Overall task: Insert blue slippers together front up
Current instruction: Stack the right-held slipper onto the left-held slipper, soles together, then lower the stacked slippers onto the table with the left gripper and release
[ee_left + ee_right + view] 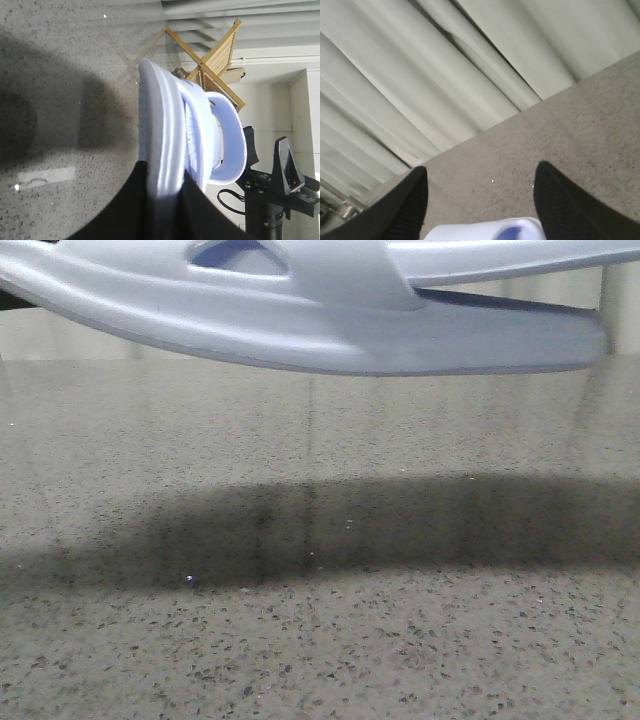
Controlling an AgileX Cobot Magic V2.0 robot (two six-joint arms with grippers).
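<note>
A pale lavender-blue slipper [330,325] hangs close to the front camera, sole down, above the speckled table; its strap's cut-out shows at the top. A second pale blue part [500,260] lies over it at the top right. In the left wrist view my left gripper [165,170] is shut on the thick sole edge of the slipper [155,115]; the wide strap [230,140] loops out beside it, with a ribbed footbed layer between. My right gripper [481,170] is open, and a piece of blue slipper [485,232] shows low between its fingers. Only a dark sliver of a gripper shows in the front view, at the top left edge.
The speckled grey table [320,660] carries the slipper's dark shadow [330,530]. A wooden X-shaped rack [215,60] stands at the table's far end. The other arm's black hardware [280,190] is beside the held slipper. Pale curtains [420,75] hang behind the table.
</note>
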